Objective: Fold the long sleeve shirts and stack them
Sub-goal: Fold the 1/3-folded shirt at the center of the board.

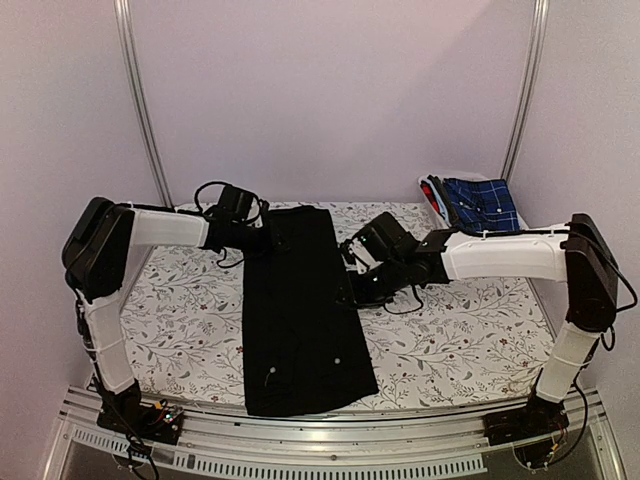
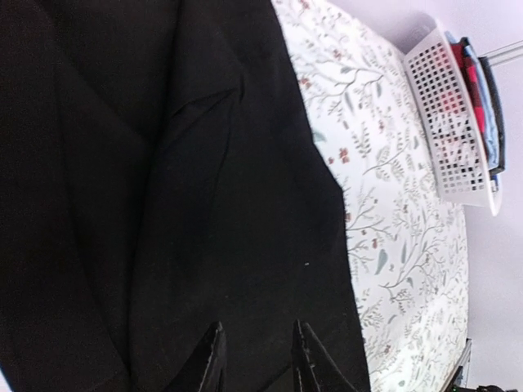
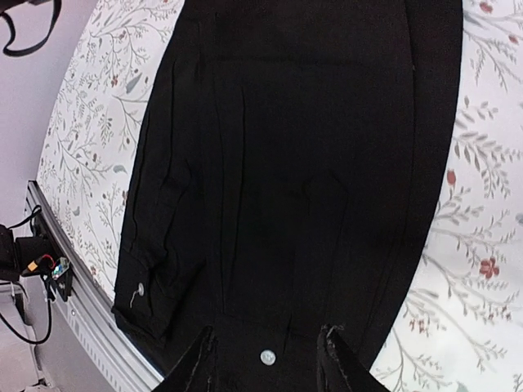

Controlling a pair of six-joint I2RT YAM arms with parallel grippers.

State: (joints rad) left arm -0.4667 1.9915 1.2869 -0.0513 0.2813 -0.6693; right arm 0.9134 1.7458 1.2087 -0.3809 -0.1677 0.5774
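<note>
A plain black long sleeve shirt lies on the table folded into one long strip that runs from the far side to the near edge, with small pale buttons near its front end. My left gripper is open at the strip's far left edge; in the left wrist view its gripper hovers just over black cloth. My right gripper is open at the strip's right edge, about mid-length. In the right wrist view the gripper frames a buttoned cuff of the shirt.
A white slotted basket stands at the back right with a blue plaid shirt and red cloth in it; it also shows in the left wrist view. The floral tablecloth covers the table, and a metal rail runs along the near edge.
</note>
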